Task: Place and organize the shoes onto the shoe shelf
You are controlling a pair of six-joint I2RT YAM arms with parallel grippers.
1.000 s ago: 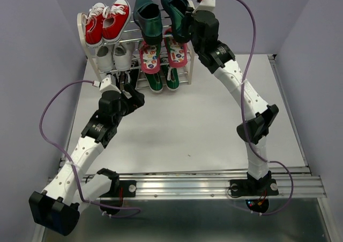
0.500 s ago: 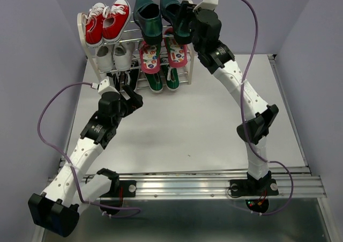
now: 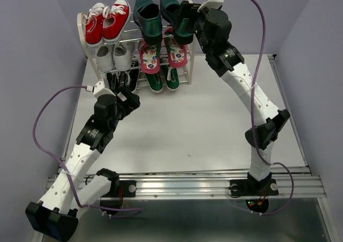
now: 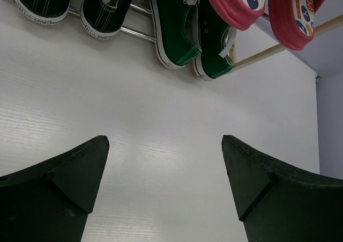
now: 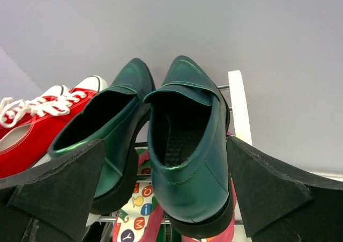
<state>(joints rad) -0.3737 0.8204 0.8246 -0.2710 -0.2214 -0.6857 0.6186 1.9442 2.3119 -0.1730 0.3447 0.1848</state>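
Note:
The shoe shelf (image 3: 83, 30) stands at the back of the table. Its top tier carries both teal dress shoes, the left (image 3: 146, 14) and the right (image 3: 172, 11), toes to the wall. Pink flip-flops (image 3: 150, 57) lie on the middle tier and green sneakers (image 3: 155, 82) on the bottom. My right gripper (image 3: 185, 22) is open, its fingers either side of the right dress shoe's (image 5: 187, 161) heel, gripping nothing. My left gripper (image 3: 128, 100) hangs open over bare table in front of the shelf; its wrist view shows the green sneakers (image 4: 177, 27) ahead.
Red sneakers (image 3: 104, 22) fill the top tier's left half, white sneakers (image 3: 112, 54) sit below them, and black sneakers (image 3: 119, 80) are on the bottom left. Purple walls close in behind and on both sides. Purple cables loop off both wrists.
My right gripper has opened wide and let go of the right teal dress shoe, which has come down from a raised tilt onto the top tier. The left arm has drawn back slightly.

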